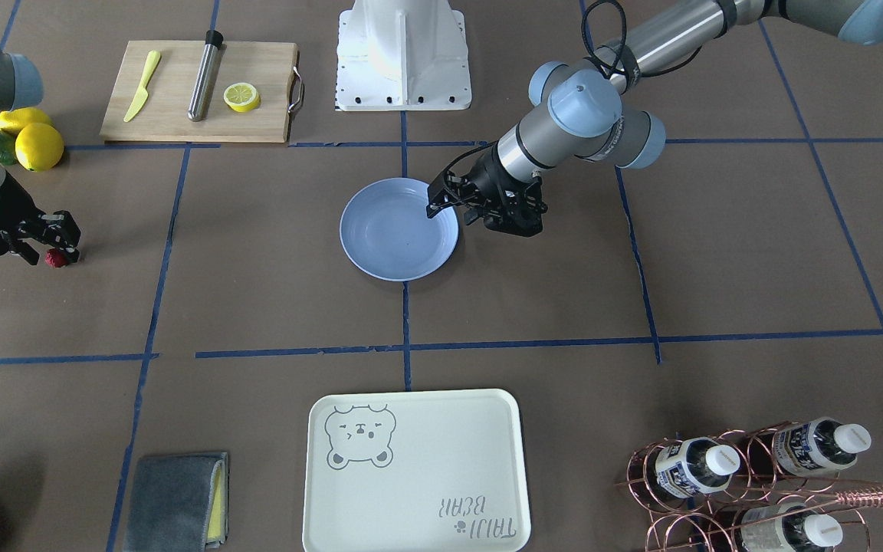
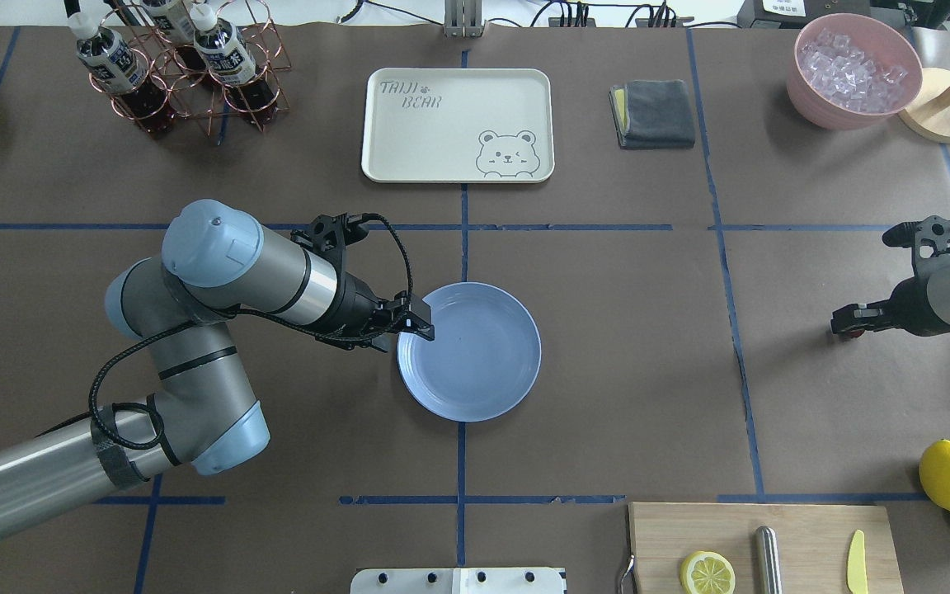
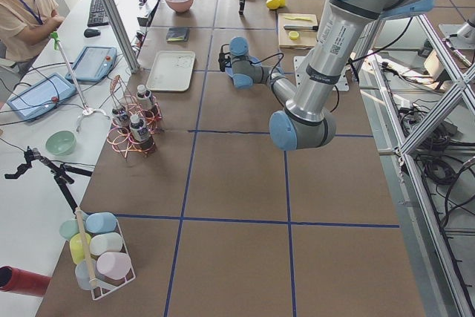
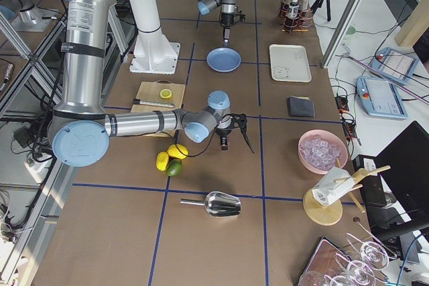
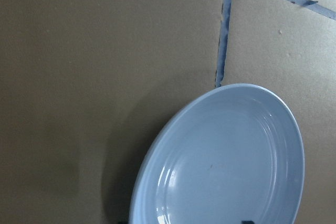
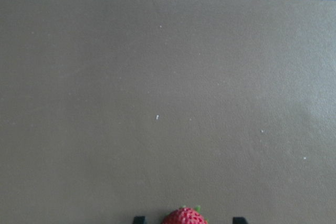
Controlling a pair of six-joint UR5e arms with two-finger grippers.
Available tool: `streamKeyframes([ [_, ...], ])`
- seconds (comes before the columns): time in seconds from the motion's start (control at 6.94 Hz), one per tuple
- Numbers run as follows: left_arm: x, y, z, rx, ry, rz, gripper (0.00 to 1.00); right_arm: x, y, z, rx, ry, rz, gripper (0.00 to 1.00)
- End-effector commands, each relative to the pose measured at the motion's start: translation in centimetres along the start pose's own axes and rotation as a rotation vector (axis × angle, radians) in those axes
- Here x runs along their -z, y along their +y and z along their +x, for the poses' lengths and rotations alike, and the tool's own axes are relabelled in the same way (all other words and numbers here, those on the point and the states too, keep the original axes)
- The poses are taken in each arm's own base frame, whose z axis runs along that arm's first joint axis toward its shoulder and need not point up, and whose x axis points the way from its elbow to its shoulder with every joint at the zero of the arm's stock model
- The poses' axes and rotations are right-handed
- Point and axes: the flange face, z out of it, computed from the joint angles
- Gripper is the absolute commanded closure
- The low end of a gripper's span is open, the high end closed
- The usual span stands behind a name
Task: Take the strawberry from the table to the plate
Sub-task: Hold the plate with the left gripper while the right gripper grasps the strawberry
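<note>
The strawberry point(image 1: 56, 259), small and dark red, lies on the brown-paper table point(image 1: 257, 307) at the robot's far right. My right gripper point(image 1: 54, 249) is low over it and open. In the right wrist view the strawberry point(image 6: 184, 217) sits between the two fingertips with a gap on each side. The light-blue plate point(image 1: 399, 238) lies empty at the table's middle. My left gripper point(image 1: 437, 205) hovers over the plate's rim point(image 2: 409, 363) on the robot's left side. Its two tips barely show, spread apart, at the bottom of the left wrist view, above the plate point(image 5: 226, 166).
Two lemons point(image 1: 37, 144) and a green fruit lie just behind the right gripper. A cutting board point(image 1: 200, 90) holds a lemon slice, a steel rod and a yellow knife. Across the table are a cream bear tray point(image 1: 415, 471), a grey cloth point(image 1: 173, 502) and a bottle rack point(image 1: 748, 483).
</note>
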Motion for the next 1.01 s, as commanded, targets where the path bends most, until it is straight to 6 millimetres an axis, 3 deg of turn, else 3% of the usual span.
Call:
streamKeyframes([
  [0.0, 0.0, 0.0, -0.2, 0.002, -0.003, 0.000, 0.23, 0.3, 0.2, 0.0, 0.007, -0.006, -0.004, 1.00],
  [0.14, 0.0, 0.0, -0.2, 0.000, -0.003, 0.000, 0.23, 1.6, 0.1, -1.3, 0.011, -0.030, 0.005, 1.00],
  [0.29, 0.0, 0.0, -0.1, -0.001, -0.002, 0.000, 0.23, 3.8, -0.4, -3.9, -0.022, -0.063, 0.003, 1.00],
  [0.58, 1.5, 0.1, 0.7, -0.013, 0.025, 0.013, 0.23, 9.0, -2.3, -13.7, -0.167, -0.162, -0.018, 1.00],
  [0.86, 6.7, 1.5, -1.6, -0.022, 0.051, 0.032, 0.23, 10.3, -2.6, -26.2, -0.293, -0.307, -0.074, 1.00],
])
